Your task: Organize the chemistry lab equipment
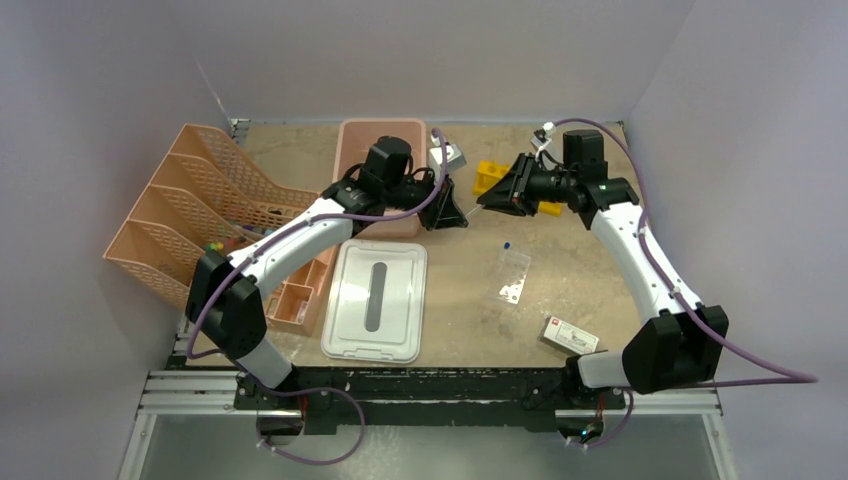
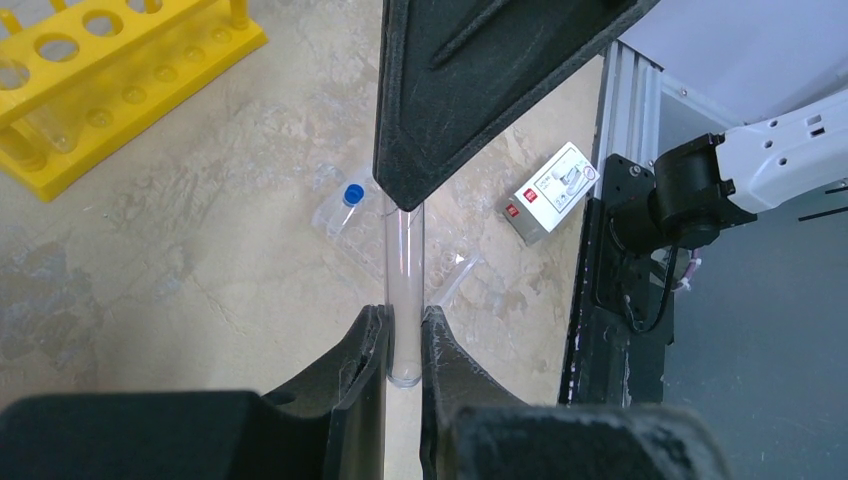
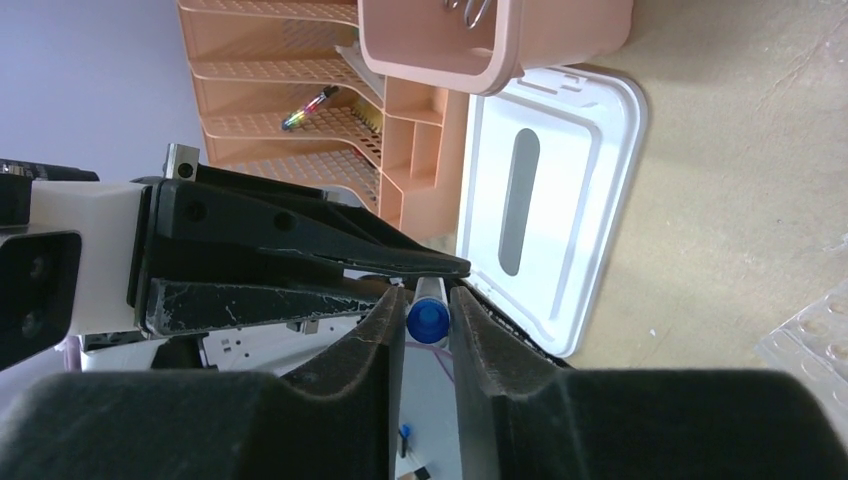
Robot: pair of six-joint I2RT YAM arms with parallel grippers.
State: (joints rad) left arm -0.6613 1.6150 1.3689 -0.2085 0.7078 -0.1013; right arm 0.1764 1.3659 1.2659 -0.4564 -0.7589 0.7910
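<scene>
A clear glass tube (image 2: 405, 260) with a blue cap (image 3: 428, 320) hangs in the air between both grippers, above the table between the pink tub and the yellow holed rack (image 1: 505, 185). My left gripper (image 2: 405, 320) is shut on the tube's clear bottom end. My right gripper (image 3: 428, 300) is shut on the blue-capped end. In the top view the left gripper (image 1: 450, 212) and the right gripper (image 1: 490, 198) meet tip to tip. A clear packet (image 1: 513, 270) with a blue-capped vial (image 2: 352, 194) lies on the table. Wire metal tongs (image 3: 470, 12) lie in the pink tub (image 3: 500, 35).
The peach mesh organizer (image 1: 200, 215) stands at the left. The tub's white lid (image 1: 375, 300) lies in front of the pink tub (image 1: 375, 150). A small white box with a red label (image 1: 571, 335) lies near the right arm's base. The yellow rack (image 2: 100, 80) stands at the back, just right of centre.
</scene>
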